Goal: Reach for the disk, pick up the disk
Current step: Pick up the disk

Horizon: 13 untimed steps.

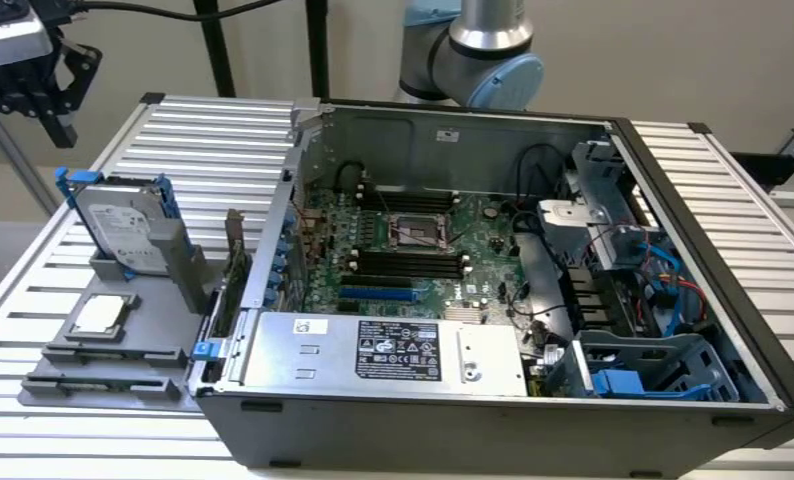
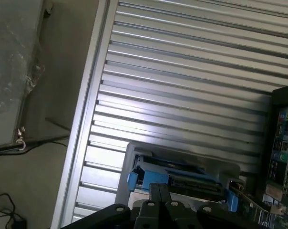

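The disk (image 1: 121, 224) stands upright on its edge, its white printed label facing the exterior camera, framed by a blue caddy (image 1: 66, 182) and slotted into a grey stand (image 1: 114, 267). The stand sits on the ribbed metal surface (image 1: 190, 130), toward the exterior view's left. In the wrist view the disk (image 2: 182, 172) is seen from above, edge-on, with the blue caddy (image 2: 133, 179) showing at its ends. The end effector (image 1: 61, 128) hangs in the air above the disk and a little to the exterior view's left of it, well apart and touching nothing. Its two black fingers (image 2: 155, 192) are pressed together with nothing between them. Just in front of the stand, a small square silver chip (image 1: 100, 313) lies flat in a grey tray (image 1: 120, 352). Beside these, toward the exterior view's right, an open computer case (image 1: 504, 440) lies on the surface with its green mainboard (image 1: 411, 250) exposed. A silver box (image 1: 384, 350) with a black label sits at the case's near edge. The robot arm's base (image 1: 484, 45) rises behind the case.
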### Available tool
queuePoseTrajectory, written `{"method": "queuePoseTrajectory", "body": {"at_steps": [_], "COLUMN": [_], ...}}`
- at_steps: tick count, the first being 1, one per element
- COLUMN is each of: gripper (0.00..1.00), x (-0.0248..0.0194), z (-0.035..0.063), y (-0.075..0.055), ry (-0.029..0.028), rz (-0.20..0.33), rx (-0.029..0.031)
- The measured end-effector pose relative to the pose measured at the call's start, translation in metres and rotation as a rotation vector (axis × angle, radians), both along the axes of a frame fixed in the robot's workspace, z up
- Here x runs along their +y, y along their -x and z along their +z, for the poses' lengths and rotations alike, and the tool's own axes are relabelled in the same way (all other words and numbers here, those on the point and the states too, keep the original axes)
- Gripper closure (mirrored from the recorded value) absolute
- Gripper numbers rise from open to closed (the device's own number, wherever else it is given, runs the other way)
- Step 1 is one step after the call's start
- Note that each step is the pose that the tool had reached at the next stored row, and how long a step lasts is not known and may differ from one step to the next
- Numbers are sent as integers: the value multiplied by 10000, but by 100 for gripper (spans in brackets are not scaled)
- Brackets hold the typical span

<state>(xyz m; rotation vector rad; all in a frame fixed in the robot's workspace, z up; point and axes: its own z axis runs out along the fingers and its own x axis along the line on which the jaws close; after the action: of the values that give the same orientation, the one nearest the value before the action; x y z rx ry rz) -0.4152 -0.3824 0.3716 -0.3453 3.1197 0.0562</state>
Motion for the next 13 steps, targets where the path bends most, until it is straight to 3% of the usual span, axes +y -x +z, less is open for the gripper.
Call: {"method": "queuePoseTrajectory", "body": {"at_steps": [13], "gripper": [89], "x": [0], "z": [-2], "y": [0], "ry": [0], "rz": [2359], "rx": [0]}}
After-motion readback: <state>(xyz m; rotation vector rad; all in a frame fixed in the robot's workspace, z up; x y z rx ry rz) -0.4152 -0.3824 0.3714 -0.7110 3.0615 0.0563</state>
